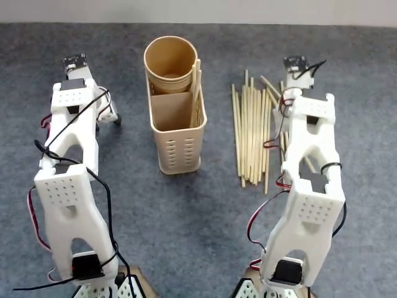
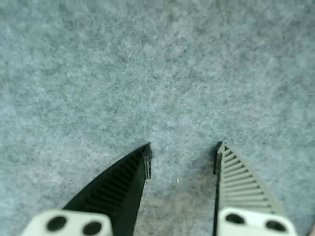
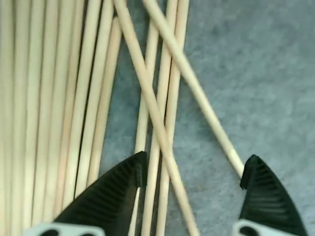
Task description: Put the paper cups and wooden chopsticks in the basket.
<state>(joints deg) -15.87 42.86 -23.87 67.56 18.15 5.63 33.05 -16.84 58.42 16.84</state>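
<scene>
In the high view I saw the basket (image 1: 178,152) standing upright in the upper middle of the frame, on the grey carpet (image 1: 186,230). A stack of paper cups (image 1: 170,62) sat in its upper compartment, mouths up, and a few wooden sticks (image 1: 198,87) leaned along the basket's right wall, beside the cups. The loose chopsticks (image 1: 251,133) lay to the right of the basket, apart from it, mostly side by side and running up and down the frame, with a few crossed at the bundle's right edge.

My left arm (image 1: 71,149) was on the left side of the frame. The left gripper (image 2: 183,147) had its fingers apart over bare carpet, holding nothing.

My right arm (image 1: 310,161) stretched up the right side, over the edge of the bundle. The right gripper (image 3: 196,160) had its fingers spread wide, with a few crossed sticks between them; they gripped nothing.
</scene>
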